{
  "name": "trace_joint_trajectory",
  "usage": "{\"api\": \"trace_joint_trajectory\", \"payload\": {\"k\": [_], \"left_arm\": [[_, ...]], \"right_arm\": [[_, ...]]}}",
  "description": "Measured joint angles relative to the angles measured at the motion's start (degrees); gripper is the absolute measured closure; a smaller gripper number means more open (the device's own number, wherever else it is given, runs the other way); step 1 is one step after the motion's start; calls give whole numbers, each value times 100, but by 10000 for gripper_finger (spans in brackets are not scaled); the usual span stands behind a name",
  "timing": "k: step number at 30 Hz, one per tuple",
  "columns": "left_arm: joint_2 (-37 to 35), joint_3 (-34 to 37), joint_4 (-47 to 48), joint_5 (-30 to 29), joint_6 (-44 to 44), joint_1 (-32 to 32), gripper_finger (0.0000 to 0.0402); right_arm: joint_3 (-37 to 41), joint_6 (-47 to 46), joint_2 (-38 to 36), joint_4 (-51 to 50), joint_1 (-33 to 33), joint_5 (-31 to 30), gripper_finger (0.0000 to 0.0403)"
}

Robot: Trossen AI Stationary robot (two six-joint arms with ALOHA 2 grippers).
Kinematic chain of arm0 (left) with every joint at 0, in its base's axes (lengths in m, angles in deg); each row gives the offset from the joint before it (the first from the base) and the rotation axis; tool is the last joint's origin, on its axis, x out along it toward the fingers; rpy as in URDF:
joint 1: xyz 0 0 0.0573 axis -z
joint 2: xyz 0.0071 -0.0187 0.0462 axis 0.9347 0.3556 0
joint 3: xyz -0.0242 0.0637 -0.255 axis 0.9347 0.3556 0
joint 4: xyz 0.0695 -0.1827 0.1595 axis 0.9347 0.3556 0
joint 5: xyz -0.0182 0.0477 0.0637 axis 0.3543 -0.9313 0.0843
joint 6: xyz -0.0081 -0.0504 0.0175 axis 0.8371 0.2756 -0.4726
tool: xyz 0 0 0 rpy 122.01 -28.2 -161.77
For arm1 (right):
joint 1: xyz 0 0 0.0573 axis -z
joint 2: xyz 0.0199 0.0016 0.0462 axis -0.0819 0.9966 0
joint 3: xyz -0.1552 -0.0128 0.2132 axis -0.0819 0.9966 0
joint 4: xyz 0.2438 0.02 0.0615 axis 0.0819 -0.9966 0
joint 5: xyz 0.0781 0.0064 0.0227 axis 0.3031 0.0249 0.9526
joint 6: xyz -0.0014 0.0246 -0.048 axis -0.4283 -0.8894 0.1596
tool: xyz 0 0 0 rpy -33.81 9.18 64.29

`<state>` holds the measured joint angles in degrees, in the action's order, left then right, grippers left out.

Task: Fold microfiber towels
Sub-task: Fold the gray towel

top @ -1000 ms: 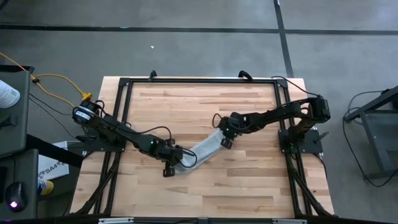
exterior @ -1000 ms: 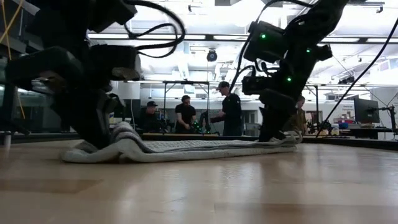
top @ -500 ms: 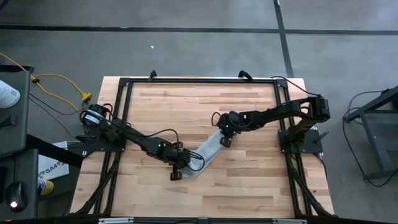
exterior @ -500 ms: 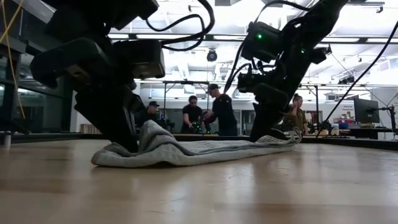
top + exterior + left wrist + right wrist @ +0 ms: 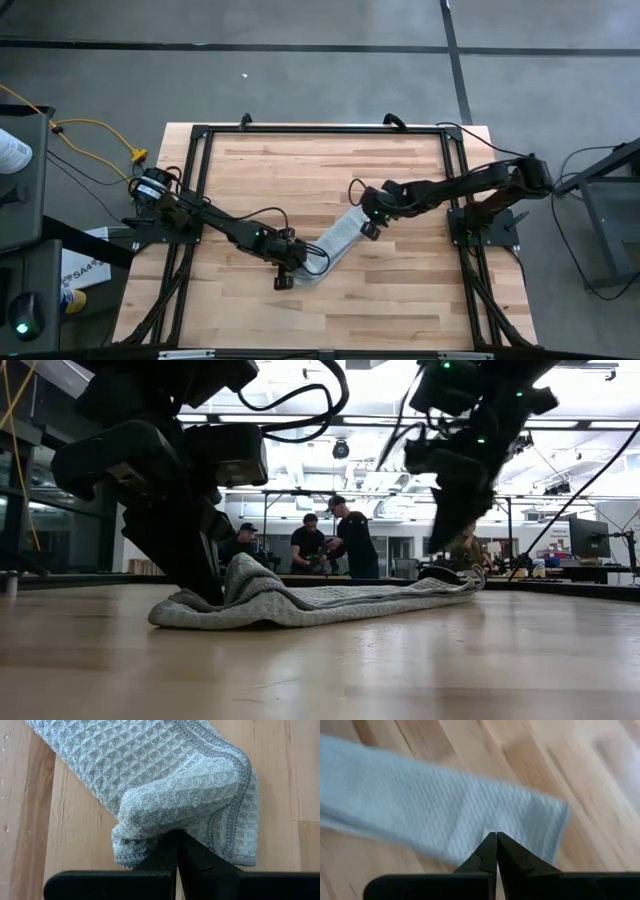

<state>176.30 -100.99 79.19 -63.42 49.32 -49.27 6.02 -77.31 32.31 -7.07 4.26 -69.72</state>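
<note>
The microfiber towel (image 5: 335, 238) is a light grey waffle-textured cloth, folded into a long narrow strip. It lies slantwise on the wooden table, from near left to far right. My left gripper (image 5: 290, 270) is shut at the strip's near left end, which stands bunched into a hump (image 5: 240, 575). My right gripper (image 5: 367, 224) hangs shut above the strip's far right end (image 5: 450, 582), clear of it, with nothing between its fingers (image 5: 496, 845). My left gripper has its shut fingertips (image 5: 176, 845) in the bunched near left end of the towel (image 5: 170, 822), coming down at a slant from the table's left. Cloth folds over the tips and hides whether one layer or several is pinched. That end is humped up; the rest lies flat.
A black frame (image 5: 200, 135) runs around the tabletop, with both arm bases at its sides. Bare wood lies open toward the near and far edges. People (image 5: 340, 540) stand in the room beyond the table's far edge.
My left gripper has slid toward the table's right with the towel's near left end, pushing it into a taller hump, then stopped. My right gripper has risen off the towel's far right end, which stays flat on the table.
</note>
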Motion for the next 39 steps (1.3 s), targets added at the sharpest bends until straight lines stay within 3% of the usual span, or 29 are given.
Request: {"api": "trace_joint_trajectory", "payload": {"k": [5, 17, 25, 39], "left_arm": [[0, 0, 21, -11, 0, 0, 401], [2, 4, 23, -11, 0, 0, 401], [2, 8, -39, 44, 97, 0, 401], [8, 13, -305, 120, 786, 0, 401]], "right_arm": [[-2, -383, 132, -449, -116, 141, 401], [4, -452, 679, -120, -33, 144, 401], [-30, -258, 1214, 345, 165, 424, 401], [1, 566, 1272, 1280, 752, 580, 401]]}}
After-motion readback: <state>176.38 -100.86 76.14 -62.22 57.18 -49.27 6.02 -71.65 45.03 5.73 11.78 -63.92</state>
